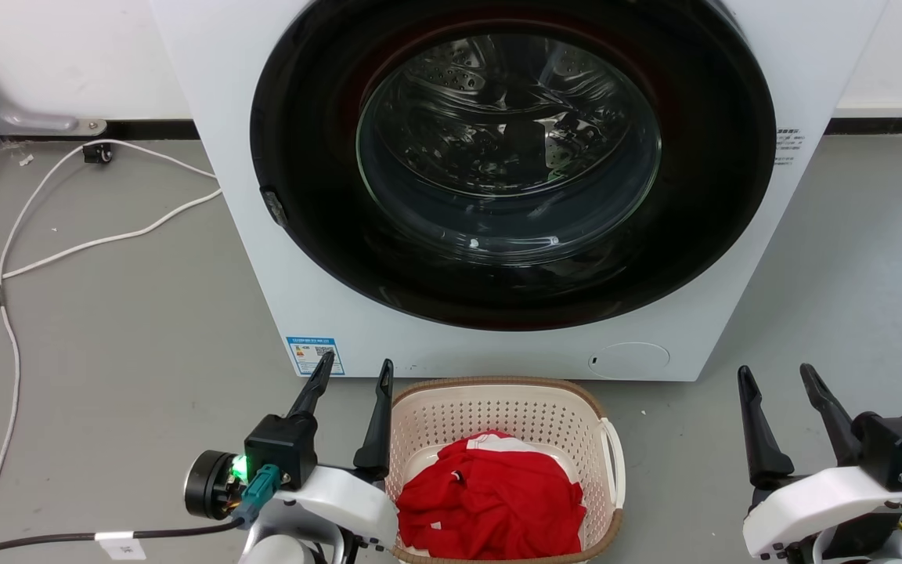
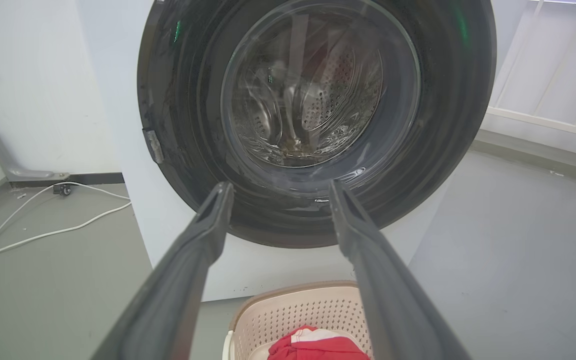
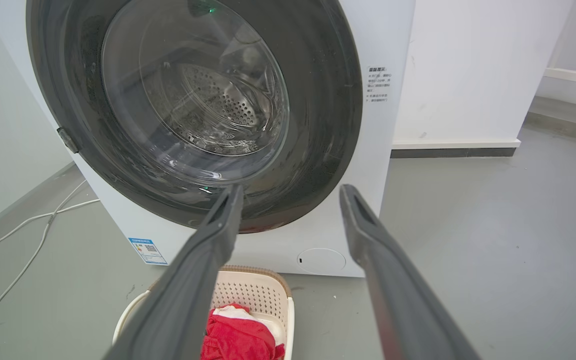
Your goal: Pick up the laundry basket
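The job has hardly begun. The basket has not been lifted and nothing holds it. A claw has yet to reach a handle, close on it and bring the basket up.

The smooth grey floor (image 1: 122,352) is the biggest thing here. It runs back to a plain white wall (image 1: 67,63) with a dark strip along the floor's far edge. On the floor stands a big white washing machine (image 1: 510,164) with a round dark glass door, and the door looks shut.

The cream plastic laundry basket (image 1: 498,411), with little holes in its walls and a brown rim, sits on the floor just in front of the washer. It has a white handle (image 1: 615,454) on its right side.

The left claw (image 1: 355,362) has its two long dark fingers spread apart and holds nothing. One finger is just beside the basket's left rim, and I cannot tell if it touches. The right claw (image 1: 776,372) is spread too, empty and well apart from the basket.

A crumpled red cloth (image 1: 490,493) with bits of white lies in the basket. Thin white cables (image 1: 67,251) trail over the floor near its left edge.
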You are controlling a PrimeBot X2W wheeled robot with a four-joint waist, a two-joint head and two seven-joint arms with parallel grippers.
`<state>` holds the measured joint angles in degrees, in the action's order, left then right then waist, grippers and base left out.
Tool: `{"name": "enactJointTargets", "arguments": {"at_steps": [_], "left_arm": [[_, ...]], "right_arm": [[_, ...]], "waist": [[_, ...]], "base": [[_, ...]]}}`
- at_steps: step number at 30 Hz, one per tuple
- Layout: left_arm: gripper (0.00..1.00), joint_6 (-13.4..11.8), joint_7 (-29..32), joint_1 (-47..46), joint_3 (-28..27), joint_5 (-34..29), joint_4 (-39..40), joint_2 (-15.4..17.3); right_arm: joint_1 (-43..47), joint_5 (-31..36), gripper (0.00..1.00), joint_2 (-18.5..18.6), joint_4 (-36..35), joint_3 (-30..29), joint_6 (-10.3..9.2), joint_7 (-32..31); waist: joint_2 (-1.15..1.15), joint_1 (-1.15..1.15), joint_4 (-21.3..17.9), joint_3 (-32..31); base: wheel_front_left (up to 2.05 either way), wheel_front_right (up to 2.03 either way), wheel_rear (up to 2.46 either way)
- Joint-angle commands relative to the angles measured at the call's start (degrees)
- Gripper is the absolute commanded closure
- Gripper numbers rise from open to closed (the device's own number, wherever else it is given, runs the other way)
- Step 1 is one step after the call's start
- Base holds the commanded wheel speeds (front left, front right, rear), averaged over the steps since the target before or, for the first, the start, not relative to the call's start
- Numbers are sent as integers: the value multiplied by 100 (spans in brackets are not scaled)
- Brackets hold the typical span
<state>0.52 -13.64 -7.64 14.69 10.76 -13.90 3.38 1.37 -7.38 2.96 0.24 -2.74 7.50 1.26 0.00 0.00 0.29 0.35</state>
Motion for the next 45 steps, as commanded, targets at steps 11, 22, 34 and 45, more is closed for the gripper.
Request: {"name": "enactJointTargets", "arguments": {"at_steps": [11,22,34,45], "left_arm": [[0,34,-136,-90,35,-355,-90,-26],[0,36,-157,-87,-9,-355,-133,-41],[0,5,-157,-255,-5,-321,-152,-48],[0,6,-157,-1178,-147,-277,-614,-48]], "right_arm": [[74,337,0,-12,-6,-5,-2,116],[12,340,0,-13,38,-13,-2,142],[-157,262,0,-13,21,-34,-2,164],[-958,180,0,-12,198,-110,-2,198]], "waist": [[0,0,4,0],[0,0,0,48],[0,0,-1,402],[0,0,-111,1879]], "base": [[0,0,0],[0,0,0],[0,0,0],[0,0,0]]}}
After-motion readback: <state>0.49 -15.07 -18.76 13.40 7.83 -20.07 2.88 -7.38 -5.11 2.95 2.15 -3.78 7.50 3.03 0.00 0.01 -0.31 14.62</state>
